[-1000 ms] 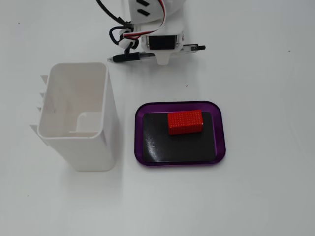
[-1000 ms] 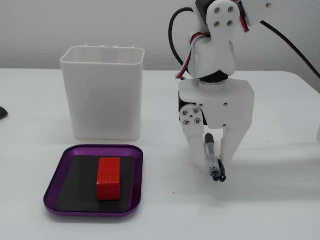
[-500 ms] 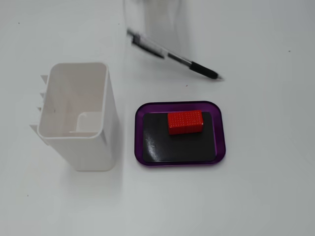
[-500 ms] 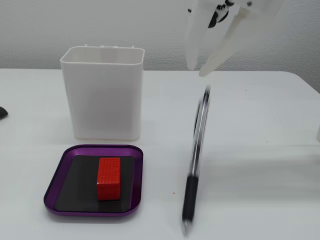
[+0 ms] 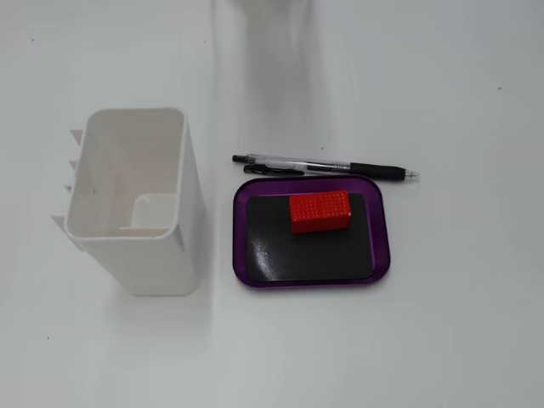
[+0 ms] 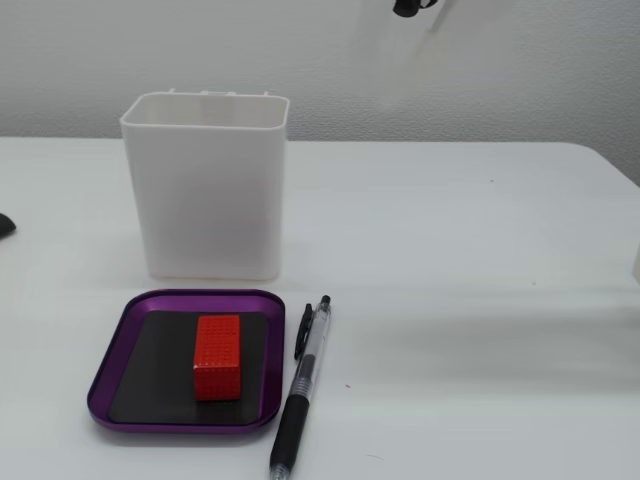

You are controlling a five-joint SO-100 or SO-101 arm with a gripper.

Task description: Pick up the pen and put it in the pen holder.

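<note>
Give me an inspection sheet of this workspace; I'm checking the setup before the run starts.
Surface: white table, bare apart from the items below.
Job's things: pen lying flat beside the tray's edge; white pen holder upright and empty.
Clutter: purple tray with a black insert, carrying a red block.
Grippers: nothing seen; no fingers in either fixed view.
Cables: nothing seen.
Surroundings: white wall behind the table; a small dark object at the top edge, unidentifiable.
</note>
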